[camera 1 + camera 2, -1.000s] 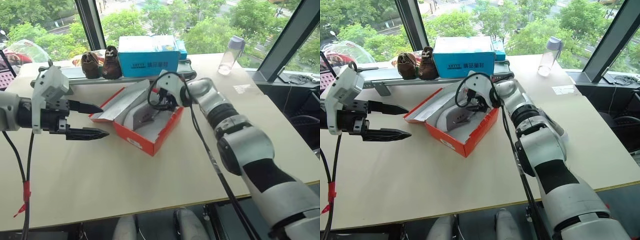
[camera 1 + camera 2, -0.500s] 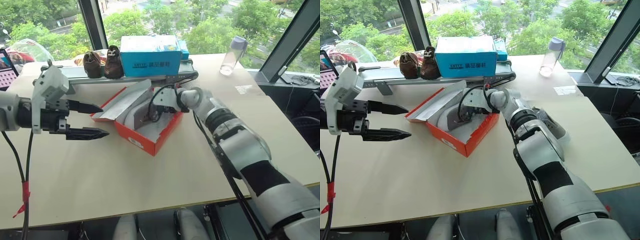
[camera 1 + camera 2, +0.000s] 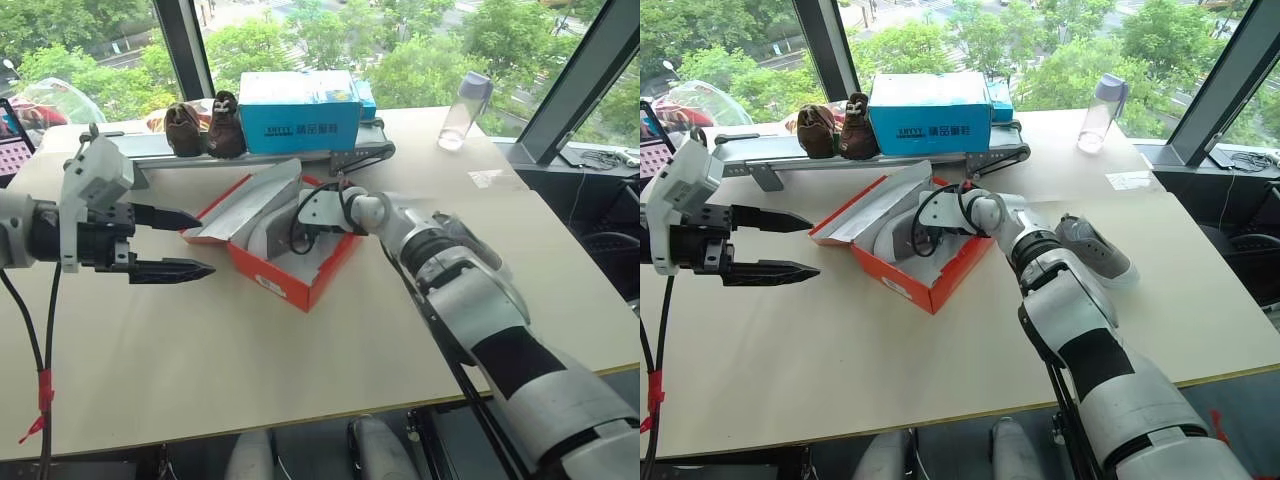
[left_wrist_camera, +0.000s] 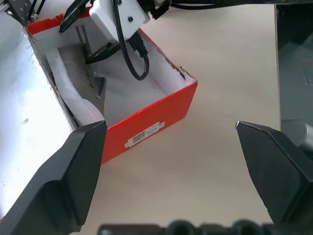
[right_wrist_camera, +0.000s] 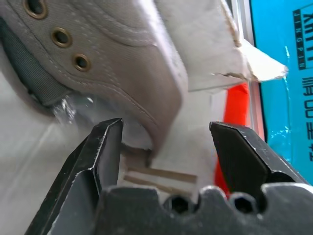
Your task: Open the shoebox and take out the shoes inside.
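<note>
The red shoebox [image 3: 290, 280] lies open mid-table, its white-lined lid [image 3: 243, 203] folded back to the left. One grey shoe [image 4: 80, 85] with a white sole lies inside along the lid side. My right gripper [image 3: 298, 238] reaches down into the box, open, and in the right wrist view its fingers [image 5: 105, 147] stand either side of that shoe's [image 5: 122, 49] rear edge without closing on it. The other grey shoe [image 3: 1095, 250] lies on the table right of the box. My left gripper [image 3: 185, 243] hovers open and empty left of the box.
A blue box [image 3: 300, 110] and small dark brown shoes [image 3: 205, 125] sit on a metal rail [image 3: 150, 150] behind the shoebox. A water bottle [image 3: 465, 110] stands at the far right of the table [image 3: 300, 380].
My right gripper has sunk deeper into the box and rolled its wrist, coming in beside the shoe. The left arm has stayed where it was.
</note>
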### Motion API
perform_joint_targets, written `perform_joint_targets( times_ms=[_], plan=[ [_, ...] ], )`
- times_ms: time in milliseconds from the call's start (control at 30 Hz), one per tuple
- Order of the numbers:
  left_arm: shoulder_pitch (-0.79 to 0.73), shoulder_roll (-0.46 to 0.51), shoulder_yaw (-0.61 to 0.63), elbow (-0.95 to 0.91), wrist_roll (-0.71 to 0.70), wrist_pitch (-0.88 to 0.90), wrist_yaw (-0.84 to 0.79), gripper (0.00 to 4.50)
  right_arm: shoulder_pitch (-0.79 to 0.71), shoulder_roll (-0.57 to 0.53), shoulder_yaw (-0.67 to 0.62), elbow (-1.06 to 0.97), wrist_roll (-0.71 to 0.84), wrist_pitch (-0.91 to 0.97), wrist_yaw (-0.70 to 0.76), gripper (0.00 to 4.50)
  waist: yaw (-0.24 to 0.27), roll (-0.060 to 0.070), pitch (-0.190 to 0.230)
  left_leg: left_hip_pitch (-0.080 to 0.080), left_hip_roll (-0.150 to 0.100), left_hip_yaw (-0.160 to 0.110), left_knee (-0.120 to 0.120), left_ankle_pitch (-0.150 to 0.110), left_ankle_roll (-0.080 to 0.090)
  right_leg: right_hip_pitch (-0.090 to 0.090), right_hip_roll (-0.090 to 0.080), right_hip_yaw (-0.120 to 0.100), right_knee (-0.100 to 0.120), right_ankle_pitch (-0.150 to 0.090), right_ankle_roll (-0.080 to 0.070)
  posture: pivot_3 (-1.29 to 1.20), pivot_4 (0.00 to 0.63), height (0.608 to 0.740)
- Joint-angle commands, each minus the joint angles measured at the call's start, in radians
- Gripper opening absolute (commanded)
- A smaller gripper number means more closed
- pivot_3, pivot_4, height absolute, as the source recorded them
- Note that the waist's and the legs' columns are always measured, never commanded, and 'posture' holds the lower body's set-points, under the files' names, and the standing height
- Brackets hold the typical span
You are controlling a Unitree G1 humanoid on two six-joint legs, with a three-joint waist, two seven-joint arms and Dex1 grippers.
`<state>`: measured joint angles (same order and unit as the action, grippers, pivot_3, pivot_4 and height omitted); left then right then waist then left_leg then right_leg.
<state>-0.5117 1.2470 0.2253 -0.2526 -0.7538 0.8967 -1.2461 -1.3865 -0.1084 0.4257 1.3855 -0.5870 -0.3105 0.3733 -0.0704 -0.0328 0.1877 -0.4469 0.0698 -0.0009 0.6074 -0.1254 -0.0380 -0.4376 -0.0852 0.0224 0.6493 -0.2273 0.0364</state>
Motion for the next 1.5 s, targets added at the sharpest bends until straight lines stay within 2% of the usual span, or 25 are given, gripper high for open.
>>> perform_joint_targets(
  times_ms=[33,67,333,667,900,1067,1233,1367,1500],
  plan=[
    [-0.001,0.018,0.053,-0.029,-0.019,0.004,0.006,4.50,-0.005,0.017,0.001,-0.011,-0.007,0.009,-0.049,2.93,0.000,0.000,0.000,0.000,0.000,0.000,0.000,0.000,0.000,0.000,0.000,0.000,0.000,0.000,0.000,0.00,0.150,0.740],
    [0.002,0.019,0.056,-0.032,-0.021,0.005,0.008,4.50,-0.003,0.022,-0.002,-0.011,-0.004,0.009,-0.052,2.76,0.000,0.000,0.000,0.000,0.000,0.000,0.000,0.000,0.000,0.000,0.000,0.000,0.000,0.000,0.000,0.00,0.150,0.740],
    [0.028,0.017,0.094,-0.034,-0.033,0.008,0.027,4.50,0.014,0.032,-0.022,-0.014,0.017,0.004,-0.032,0.06,-0.002,0.000,0.000,0.000,0.000,0.000,0.000,0.000,0.000,0.000,0.000,0.000,0.000,0.000,0.000,0.00,0.150,0.740],
    [0.021,0.008,0.099,0.001,-0.025,-0.030,0.040,4.50,-0.020,-0.016,-0.098,-0.043,0.092,-0.046,0.035,0.06,0.000,0.000,0.000,0.000,0.000,0.000,0.000,0.000,0.000,0.000,0.000,0.000,0.000,0.000,0.000,0.00,0.150,0.740],
    [0.005,-0.006,0.069,0.026,-0.011,-0.065,0.035,4.50,-0.097,-0.074,-0.219,-0.130,0.252,-0.082,0.264,0.06,0.000,0.000,0.001,0.000,0.000,0.000,0.000,0.000,0.000,0.000,0.000,0.000,0.000,0.000,0.000,0.00,0.150,0.740],
    [-0.033,-0.030,0.024,0.054,0.011,-0.092,0.027,4.50,-0.126,-0.112,-0.303,-0.216,0.368,-0.027,0.391,0.06,0.000,0.000,0.001,0.000,0.000,0.000,-0.001,0.000,0.000,0.000,0.000,0.000,0.000,0.000,0.000,0.00,0.150,0.740],
    [-0.085,-0.067,-0.040,0.094,0.044,-0.129,0.007,4.50,-0.158,-0.242,-0.375,-0.338,0.464,0.052,0.497,0.06,0.021,0.000,0.001,-0.002,0.000,0.000,0.001,0.000,0.000,0.000,0.000,0.000,-0.001,0.000,0.000,0.00,0.150,0.740],
    [-0.122,-0.099,-0.086,0.126,0.071,-0.154,-0.012,4.50,-0.160,-0.386,-0.446,-0.420,0.540,0.161,0.563,0.06,0.031,0.000,0.001,-0.003,0.000,0.000,0.000,0.000,0.000,0.000,0.000,0.000,-0.002,0.001,-0.001,0.00,0.150,0.740],
    [-0.168,-0.132,-0.135,0.167,0.101,-0.177,-0.037,4.50,-0.105,-0.535,-0.475,-0.488,0.584,0.245,0.662,0.06,0.031,0.000,0.001,-0.002,0.000,0.000,0.001,0.000,0.000,0.000,0.000,0.000,-0.002,0.001,-0.001,0.00,0.150,0.740]
  ],
)
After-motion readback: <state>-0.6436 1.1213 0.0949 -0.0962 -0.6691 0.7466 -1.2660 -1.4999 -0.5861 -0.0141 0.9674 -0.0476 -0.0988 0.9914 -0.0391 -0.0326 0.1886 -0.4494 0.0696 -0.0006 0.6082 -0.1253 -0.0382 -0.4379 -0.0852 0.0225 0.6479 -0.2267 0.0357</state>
